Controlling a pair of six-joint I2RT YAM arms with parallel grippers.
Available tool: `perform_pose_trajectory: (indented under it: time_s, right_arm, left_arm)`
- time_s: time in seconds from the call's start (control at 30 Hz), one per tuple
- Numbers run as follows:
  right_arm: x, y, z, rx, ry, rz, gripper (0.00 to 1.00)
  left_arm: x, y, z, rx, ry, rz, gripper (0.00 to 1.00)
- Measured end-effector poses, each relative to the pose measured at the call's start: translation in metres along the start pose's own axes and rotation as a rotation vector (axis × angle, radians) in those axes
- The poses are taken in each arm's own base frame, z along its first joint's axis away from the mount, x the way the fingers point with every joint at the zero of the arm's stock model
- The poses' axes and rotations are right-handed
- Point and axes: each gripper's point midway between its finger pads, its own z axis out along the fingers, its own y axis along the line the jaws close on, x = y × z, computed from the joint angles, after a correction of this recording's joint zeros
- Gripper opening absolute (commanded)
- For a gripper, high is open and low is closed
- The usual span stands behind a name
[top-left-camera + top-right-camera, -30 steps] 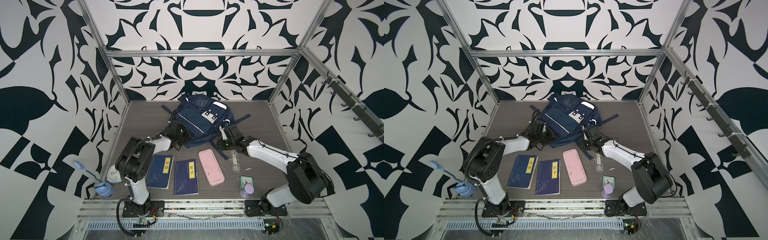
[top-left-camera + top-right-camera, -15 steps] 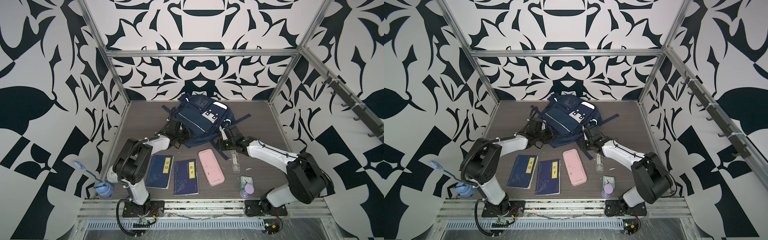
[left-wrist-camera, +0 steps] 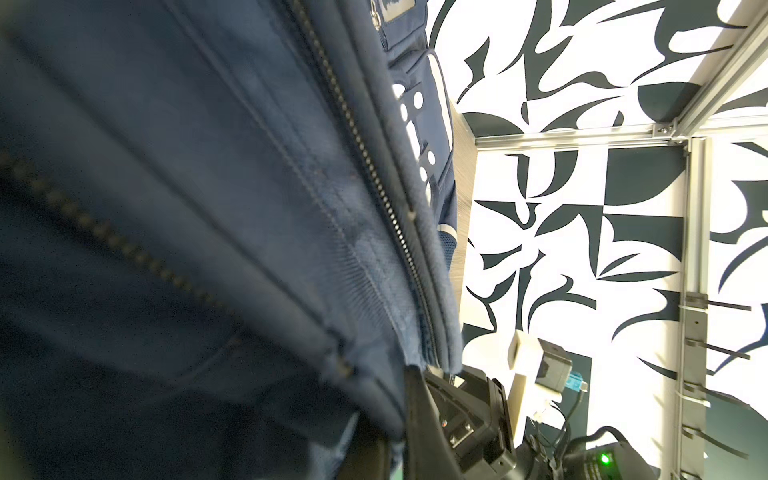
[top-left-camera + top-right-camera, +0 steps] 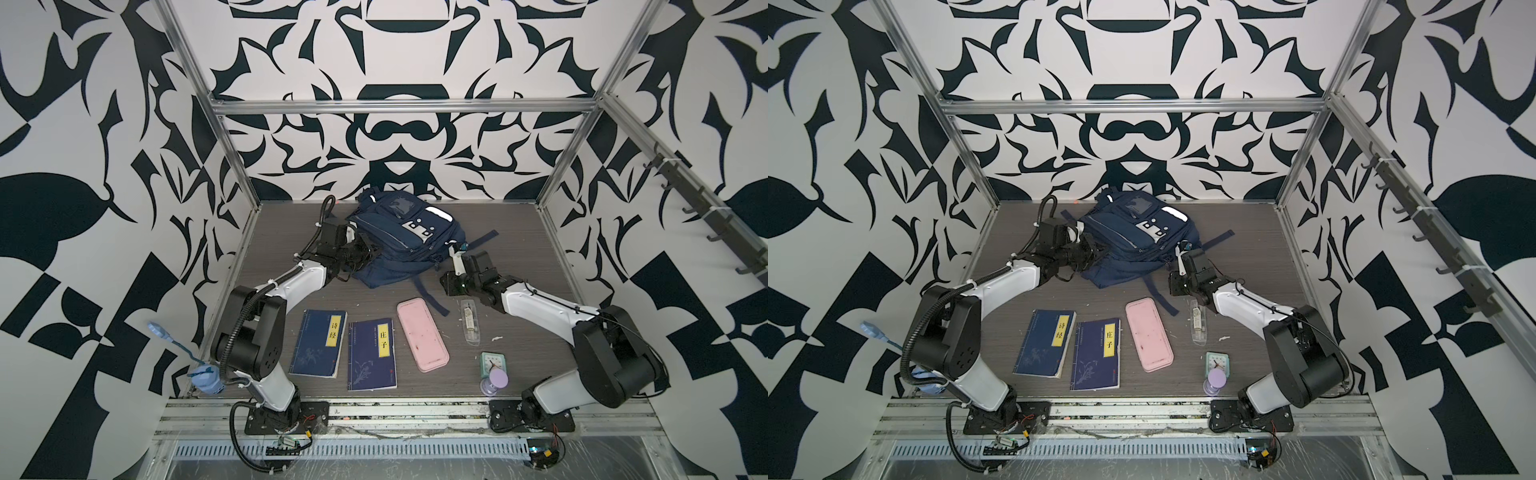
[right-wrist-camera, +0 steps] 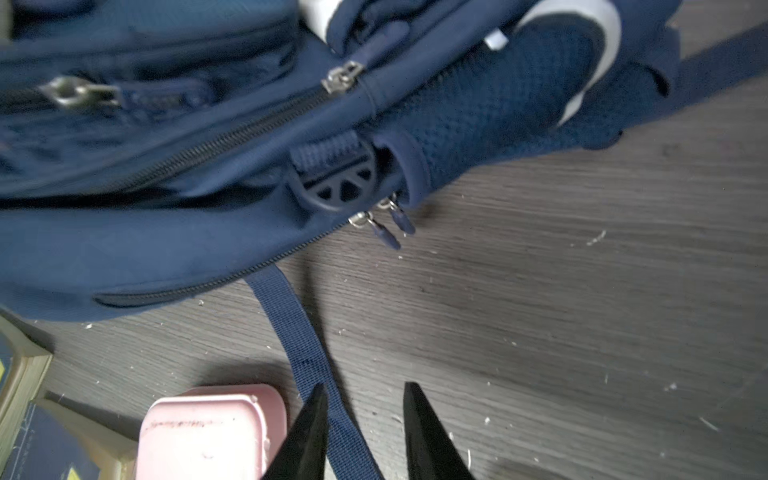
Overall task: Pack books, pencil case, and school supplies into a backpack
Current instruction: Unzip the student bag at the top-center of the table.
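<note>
The navy backpack (image 4: 405, 241) (image 4: 1138, 237) lies at the back of the table. My left gripper (image 4: 365, 253) (image 3: 399, 436) is shut on the fabric of its left side. My right gripper (image 4: 444, 286) (image 5: 365, 390) hovers open over a loose strap (image 5: 299, 332), just off the backpack's right corner, where two zipper pulls (image 5: 382, 224) hang. Two navy books (image 4: 319, 343) (image 4: 372, 354) lie side by side in front. Right of them lie the pink pencil case (image 4: 422, 336) (image 5: 208, 428) and the clear school supplies packet (image 4: 469, 322).
A mint-green clock (image 4: 492, 362) and a purple hourglass-shaped thing (image 4: 496, 380) stand near the front right. A blue object (image 4: 203, 374) sits at the front left by the left arm's base. Metal frame posts and patterned walls enclose the table.
My left gripper has closed on the backpack's left side and drawn back a little toward the rear. The right gripper has stayed by the strap.
</note>
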Motion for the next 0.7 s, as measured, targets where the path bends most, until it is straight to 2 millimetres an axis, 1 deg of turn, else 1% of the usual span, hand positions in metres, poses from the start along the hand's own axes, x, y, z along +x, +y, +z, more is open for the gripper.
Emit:
perform_pose_trajectory:
  time_s: [0.1, 0.2, 0.33, 0.43, 0.53, 0.7]
  right_arm:
    - [-0.008, 0.006, 0.002, -0.033, -0.034, -0.009, 0.32]
    - [-0.010, 0.008, 0.010, -0.055, -0.041, -0.012, 0.31]
    - [-0.003, 0.006, 0.025, -0.070, -0.011, -0.011, 0.32]
    - [-0.001, 0.003, 0.035, -0.076, 0.006, -0.010, 0.37]
    - [-0.006, 0.002, 0.039, -0.083, 0.001, -0.011, 0.38]
    - [-0.017, 0.006, 0.045, -0.119, -0.017, -0.009, 0.38]
  left_arm:
    - [0.000, 0.000, -0.001, 0.004, 0.007, -0.006, 0.00]
    - [-0.003, -0.003, -0.003, 0.002, 0.011, -0.011, 0.00]
    - [-0.008, -0.012, -0.006, 0.013, 0.015, -0.007, 0.00]
    - [-0.011, -0.017, -0.008, 0.020, 0.014, -0.004, 0.00]
    - [-0.012, -0.017, -0.010, 0.015, 0.017, -0.005, 0.00]
    - [-0.012, -0.011, -0.011, -0.001, 0.025, -0.018, 0.00]
